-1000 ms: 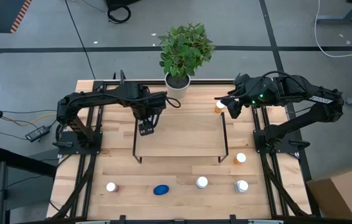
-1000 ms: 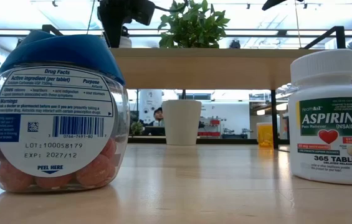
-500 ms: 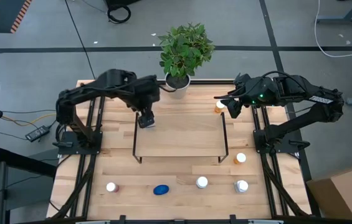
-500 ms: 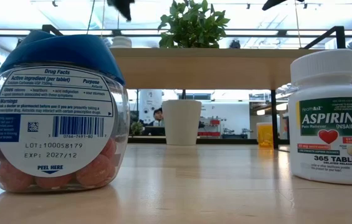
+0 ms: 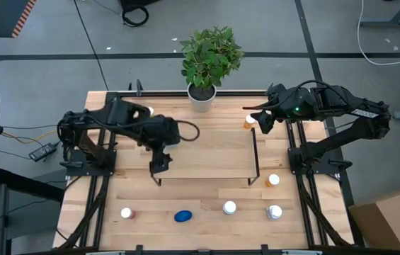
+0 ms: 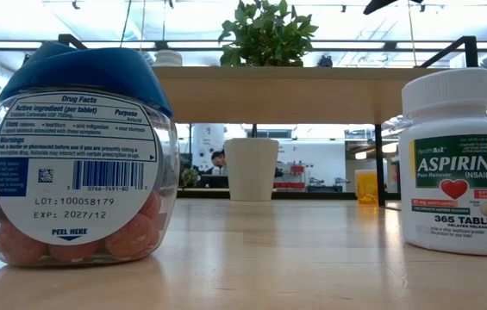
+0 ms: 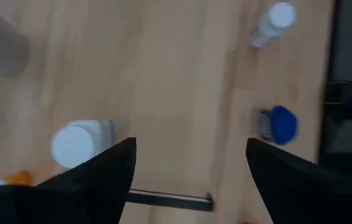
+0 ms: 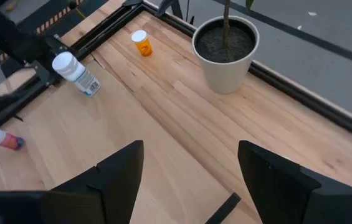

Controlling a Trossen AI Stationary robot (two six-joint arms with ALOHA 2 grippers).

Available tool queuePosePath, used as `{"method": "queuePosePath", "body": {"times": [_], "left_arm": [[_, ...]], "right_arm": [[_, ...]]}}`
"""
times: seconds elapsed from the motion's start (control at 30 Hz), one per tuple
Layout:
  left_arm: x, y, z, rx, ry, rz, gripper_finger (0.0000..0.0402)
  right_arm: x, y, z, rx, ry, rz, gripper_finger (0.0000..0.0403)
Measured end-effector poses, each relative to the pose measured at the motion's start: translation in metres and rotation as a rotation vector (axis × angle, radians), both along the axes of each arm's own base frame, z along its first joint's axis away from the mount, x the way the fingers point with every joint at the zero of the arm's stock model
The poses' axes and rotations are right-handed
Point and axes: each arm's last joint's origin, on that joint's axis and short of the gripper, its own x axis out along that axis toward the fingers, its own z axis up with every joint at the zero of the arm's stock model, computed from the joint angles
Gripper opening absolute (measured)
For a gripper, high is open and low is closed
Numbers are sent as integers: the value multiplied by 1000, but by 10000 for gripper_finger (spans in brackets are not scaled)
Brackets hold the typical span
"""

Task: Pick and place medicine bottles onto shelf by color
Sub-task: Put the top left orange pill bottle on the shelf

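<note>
Two grippers are hanging open and empty: the left gripper [image 5: 156, 164] is hovering over the shelf's [image 5: 207, 159] left front corner, well behind the blue bottle [image 5: 183, 216] sitting on the counter [image 5: 207, 202], while the right gripper [image 5: 260, 122] is hovering just beside an orange bottle [image 5: 250, 121] past the shelf's right rear corner

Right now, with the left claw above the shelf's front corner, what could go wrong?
The open left claw hangs over the shelf's front left rail; lowering there could strike it. The right claw waits close to an orange bottle and may tip it.
</note>
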Motion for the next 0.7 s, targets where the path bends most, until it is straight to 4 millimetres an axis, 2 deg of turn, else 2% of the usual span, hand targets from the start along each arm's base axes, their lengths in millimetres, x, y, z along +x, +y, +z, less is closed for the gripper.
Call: {"method": "queuePosePath", "body": {"times": [0.1, 0.2, 0.3, 0.43, 0.57, 0.7], "left_arm": [[-4, 10, 3, 94, -22, 60, 301], [-18, 34, 17, 191, -75, 169, 290], [-30, 69, 24, 244, -90, 323, 278], [-44, 122, 25, 218, -77, 535, 262], [-52, 167, 16, 119, -40, 646, 252], [-55, 203, -12, 69, 83, 721, 250]], "right_arm": [[0, 0, 0, 40, -21, -34, 269], [0, 2, 0, 80, -43, -59, 269], [0, 6, 0, 105, -55, -64, 269], [0, 11, 0, 123, -68, -63, 269], [0, 16, 0, 121, -78, -60, 269], [0, 20, 0, 114, -79, -45, 269]]}}
